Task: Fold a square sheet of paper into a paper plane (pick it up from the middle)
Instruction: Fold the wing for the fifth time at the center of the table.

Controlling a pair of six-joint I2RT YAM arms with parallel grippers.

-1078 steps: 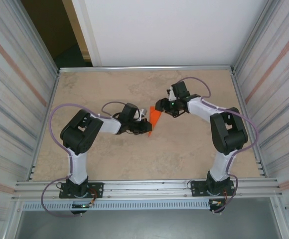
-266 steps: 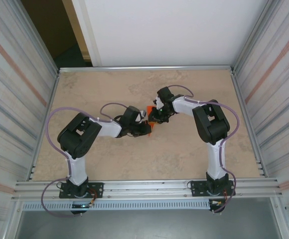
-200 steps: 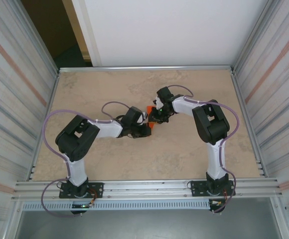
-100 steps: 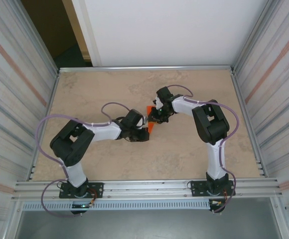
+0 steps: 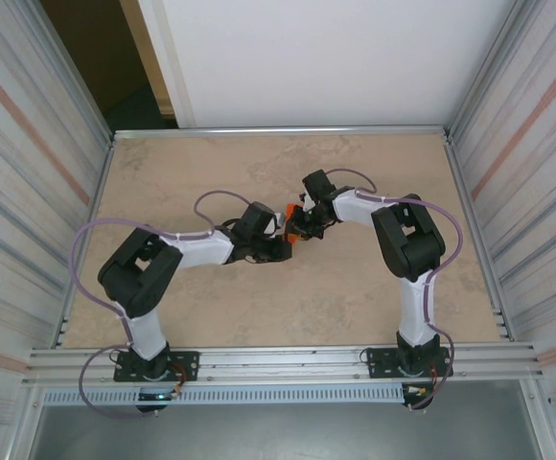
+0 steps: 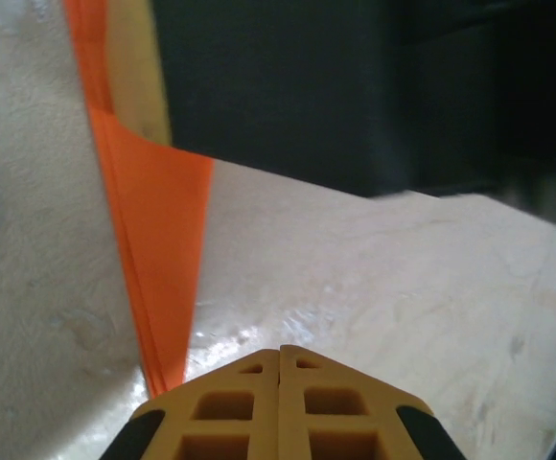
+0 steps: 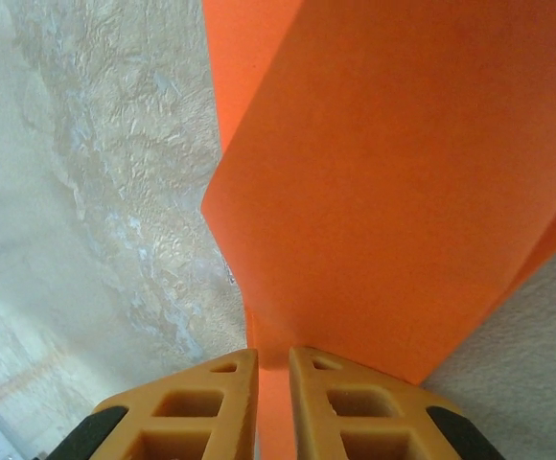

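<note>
The right gripper (image 7: pixel 273 398) is closed to a narrow gap, and a layer of the paper plane (image 7: pixel 403 182) lies between its fingers, not yet pinched. The left gripper (image 6: pixel 278 407) is seen with its fingers (image 6: pixel 220 412) pressed fully together. The creased orange strip (image 6: pixel 158 268) runs down just beside its left finger; a grip there cannot be told. Both grippers are met near the middle of the table (image 5: pixel 355 297), where the paper plane (image 5: pixel 289 212) is kept between them.
</note>
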